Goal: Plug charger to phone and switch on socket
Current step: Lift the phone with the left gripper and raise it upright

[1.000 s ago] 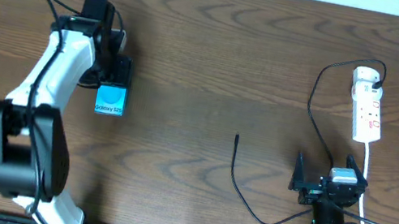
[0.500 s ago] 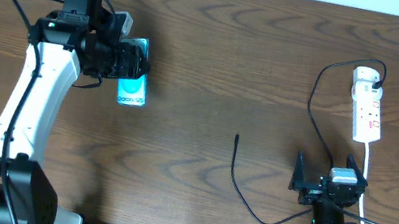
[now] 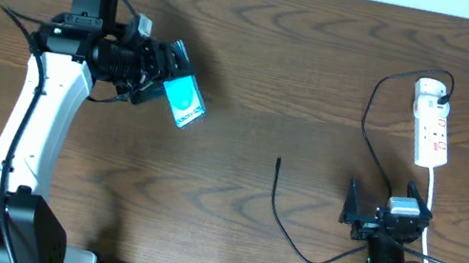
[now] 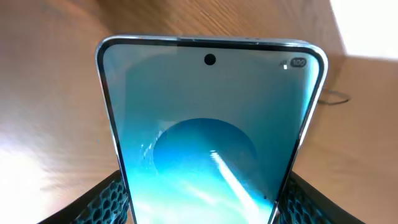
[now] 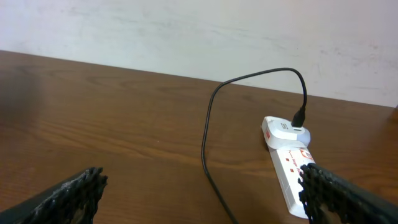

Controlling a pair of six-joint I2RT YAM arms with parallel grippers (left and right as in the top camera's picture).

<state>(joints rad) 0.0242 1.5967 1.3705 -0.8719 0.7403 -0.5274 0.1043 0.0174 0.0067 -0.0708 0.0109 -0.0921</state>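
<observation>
Carried phone [image 3: 183, 101] rightward and twisted it askew since a second back; now at 10 o'clock, clenched by its long edges in left gripper [image 3: 164, 79] over wood-grain table [image 3: 276, 61]. Glossy teal glass, rounded corners, honeycomb-textured pads [image 4: 109, 199]. Spread wide and empty at 5 o'clock: right gripper [image 3: 382, 211], unmoved. Likewise unmoved: thin black charger [image 3: 274, 192], curled near centre, plugged into boxy white socket [image 3: 433, 128] at 2 o'clock.

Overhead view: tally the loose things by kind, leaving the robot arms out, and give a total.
phone: 1
charger cable: 1
power strip: 1
Total: 3
</observation>
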